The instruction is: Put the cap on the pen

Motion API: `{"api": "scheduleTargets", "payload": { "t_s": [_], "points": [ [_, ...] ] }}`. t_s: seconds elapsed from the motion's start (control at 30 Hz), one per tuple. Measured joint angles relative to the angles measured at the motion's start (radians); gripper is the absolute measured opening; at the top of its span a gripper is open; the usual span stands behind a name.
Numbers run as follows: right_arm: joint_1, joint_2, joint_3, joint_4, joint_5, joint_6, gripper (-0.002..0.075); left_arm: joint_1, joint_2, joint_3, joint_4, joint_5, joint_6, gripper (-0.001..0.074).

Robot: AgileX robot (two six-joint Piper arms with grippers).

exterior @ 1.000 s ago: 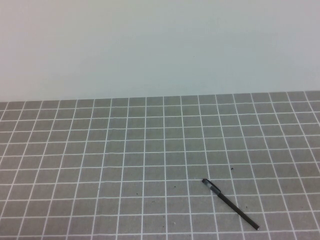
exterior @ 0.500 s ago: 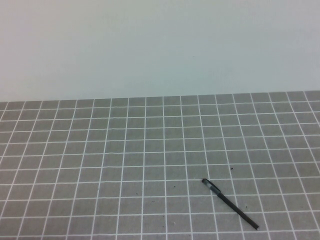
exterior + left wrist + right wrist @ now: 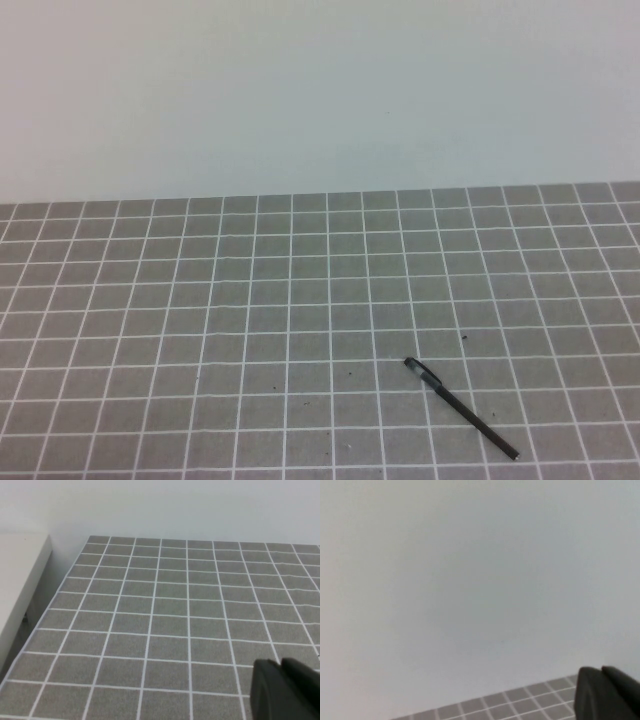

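The pen (image 3: 470, 417) lies slantwise on the gridded mat (image 3: 250, 330), near its front edge on the robot's right, with the cap (image 3: 422, 373) on its far end. Neither arm shows in the high view. The left gripper (image 3: 284, 690) and right gripper (image 3: 606, 692) appear only as dark corners in their wrist views, away from the pen; both are closed and empty.

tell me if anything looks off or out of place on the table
Nothing stands out. The pen lies flat on the grid mat, diagonal to the grid lines, with the cap at its far end. The left gripper and right gripper show only in their wrist views, away from it.
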State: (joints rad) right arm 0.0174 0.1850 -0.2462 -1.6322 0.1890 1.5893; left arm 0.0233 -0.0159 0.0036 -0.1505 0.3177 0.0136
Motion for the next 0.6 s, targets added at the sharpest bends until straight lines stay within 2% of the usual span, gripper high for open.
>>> {"api": "scheduleTargets", "payload": {
  "t_s": [0.1, 0.27, 0.37, 0.43, 0.47, 0.6],
  "points": [
    [0.000, 0.000, 0.000, -0.001, -0.067, 0.061, -0.0001, 0.000, 0.000, 0.000, 0.000, 0.000, 0.000, -0.0002],
    [0.000, 0.000, 0.000, -0.043, -0.148, 0.064, -0.0001, 0.000, 0.000, 0.000, 0.000, 0.000, 0.000, -0.0002],
    [0.000, 0.000, 0.000, 0.007, -0.149, -0.032, -0.0001, 0.000, 0.000, 0.000, 0.000, 0.000, 0.000, -0.0002],
    [0.000, 0.000, 0.000, 0.162, -0.149, -0.210, -0.0001, 0.000, 0.000, 0.000, 0.000, 0.000, 0.000, -0.0002],
    [0.000, 0.000, 0.000, 0.291, -0.144, -0.354, -0.0001, 0.000, 0.000, 0.000, 0.000, 0.000, 0.000, -0.0002],
    [0.000, -0.021, 0.002, 0.913, -0.118, -1.039, -0.0001, 0.000, 0.000, 0.000, 0.000, 0.000, 0.000, -0.0002]
  ]
}}
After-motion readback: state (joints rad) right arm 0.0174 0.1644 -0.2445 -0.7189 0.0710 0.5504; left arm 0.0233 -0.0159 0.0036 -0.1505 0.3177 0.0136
